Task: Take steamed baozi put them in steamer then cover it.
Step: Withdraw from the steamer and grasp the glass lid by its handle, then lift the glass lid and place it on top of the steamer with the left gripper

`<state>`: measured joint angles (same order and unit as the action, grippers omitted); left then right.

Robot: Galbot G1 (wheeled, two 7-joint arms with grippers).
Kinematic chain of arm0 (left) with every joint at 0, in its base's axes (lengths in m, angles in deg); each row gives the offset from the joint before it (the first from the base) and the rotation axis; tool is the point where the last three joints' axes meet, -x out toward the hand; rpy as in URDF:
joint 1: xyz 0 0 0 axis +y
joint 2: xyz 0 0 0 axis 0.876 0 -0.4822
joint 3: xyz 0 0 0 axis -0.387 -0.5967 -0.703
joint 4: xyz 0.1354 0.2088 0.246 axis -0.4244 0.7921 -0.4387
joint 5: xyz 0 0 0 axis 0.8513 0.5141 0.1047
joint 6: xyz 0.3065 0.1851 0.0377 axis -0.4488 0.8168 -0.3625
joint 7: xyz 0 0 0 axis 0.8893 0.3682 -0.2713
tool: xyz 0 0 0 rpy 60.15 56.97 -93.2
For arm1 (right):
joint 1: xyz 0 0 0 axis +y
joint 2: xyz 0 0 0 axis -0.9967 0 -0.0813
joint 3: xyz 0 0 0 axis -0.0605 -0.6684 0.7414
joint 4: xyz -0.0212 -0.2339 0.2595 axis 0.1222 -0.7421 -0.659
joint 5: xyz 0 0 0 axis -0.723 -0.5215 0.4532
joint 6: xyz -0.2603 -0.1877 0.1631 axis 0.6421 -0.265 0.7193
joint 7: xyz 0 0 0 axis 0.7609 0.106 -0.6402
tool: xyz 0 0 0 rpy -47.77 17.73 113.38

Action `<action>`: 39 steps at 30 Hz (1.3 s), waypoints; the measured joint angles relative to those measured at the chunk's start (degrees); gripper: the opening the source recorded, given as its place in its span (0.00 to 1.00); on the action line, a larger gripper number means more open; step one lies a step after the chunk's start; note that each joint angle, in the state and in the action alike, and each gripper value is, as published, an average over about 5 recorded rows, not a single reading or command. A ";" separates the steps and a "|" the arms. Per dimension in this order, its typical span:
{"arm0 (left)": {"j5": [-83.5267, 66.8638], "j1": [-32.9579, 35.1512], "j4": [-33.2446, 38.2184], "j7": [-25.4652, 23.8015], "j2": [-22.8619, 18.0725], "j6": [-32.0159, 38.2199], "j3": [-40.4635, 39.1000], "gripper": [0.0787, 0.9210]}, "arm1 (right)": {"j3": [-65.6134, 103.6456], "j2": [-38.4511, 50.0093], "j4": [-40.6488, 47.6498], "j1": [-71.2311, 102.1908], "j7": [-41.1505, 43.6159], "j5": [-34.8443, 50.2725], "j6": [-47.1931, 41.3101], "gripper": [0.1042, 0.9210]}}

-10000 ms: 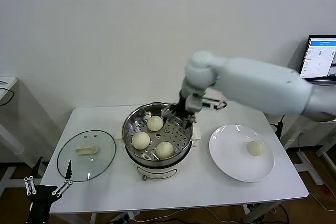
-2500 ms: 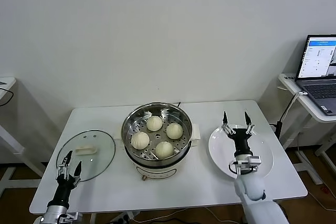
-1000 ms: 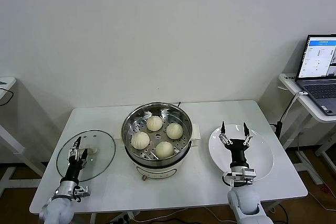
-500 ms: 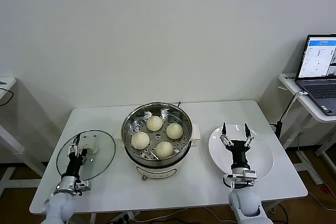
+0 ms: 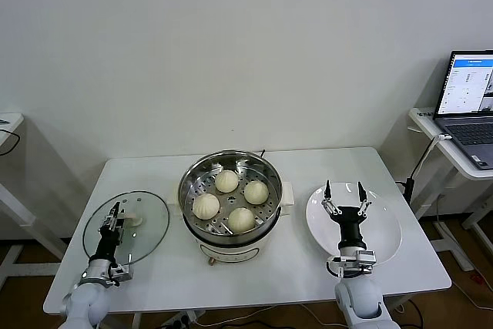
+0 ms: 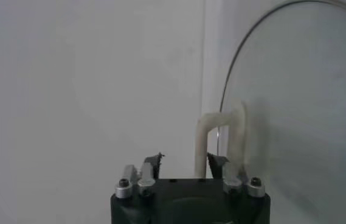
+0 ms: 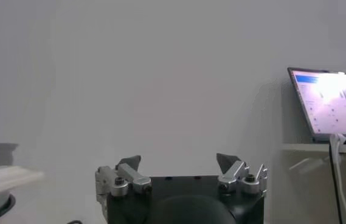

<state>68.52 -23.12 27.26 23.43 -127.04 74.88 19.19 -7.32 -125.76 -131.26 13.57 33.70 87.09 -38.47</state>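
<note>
While four cream-white pleated baozi [image 5: 229, 199] already sit on the perforated tray of the round stainless-steel steamer [image 5: 231, 206], the round clear glass cover [image 5: 127, 226] lies flat on the white table [image 5: 262, 271] at the steamer's nine o'clock, well apart. The left gripper [image 5: 116, 216] is the nearer arm; its jaws have narrowed around the cover's cream-white handle [image 6: 219, 137], whose long axis crosses the gap. The right gripper [image 5: 343, 196] idles spread wide above the white round plate [image 5: 384, 225] at three o'clock.

Shiny steel steamer [image 5: 202, 190]; clear glass cover [image 5: 150, 225]; glossy white plate [image 5: 385, 225]
</note>
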 measured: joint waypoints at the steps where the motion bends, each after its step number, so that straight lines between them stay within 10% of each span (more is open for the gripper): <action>1: -0.06 0.00 0.00 -0.08 0.00 -0.01 -0.01 0.36 | 0.02 -0.04 0.00 -0.01 -0.02 0.00 0.00 0.88; 8: -0.22 -0.17 -0.05 -0.58 -0.14 0.03 -0.36 0.15 | 0.08 -0.18 -0.22 0.16 -0.15 -0.11 0.01 0.88; 19: -2.23 1.65 3.92 -1.13 0.47 -1.24 0.68 0.13 | 0.47 0.47 -1.10 1.10 -0.21 -0.09 -0.02 0.88; 39: -11.39 13.87 42.53 -7.57 5.25 -11.21 2.06 0.13 | 3.11 1.59 -4.27 4.27 0.80 0.67 -0.77 0.88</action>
<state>57.12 -9.25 69.79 15.86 -121.80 63.66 21.25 -4.21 -124.17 -135.53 17.85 34.50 87.76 -39.24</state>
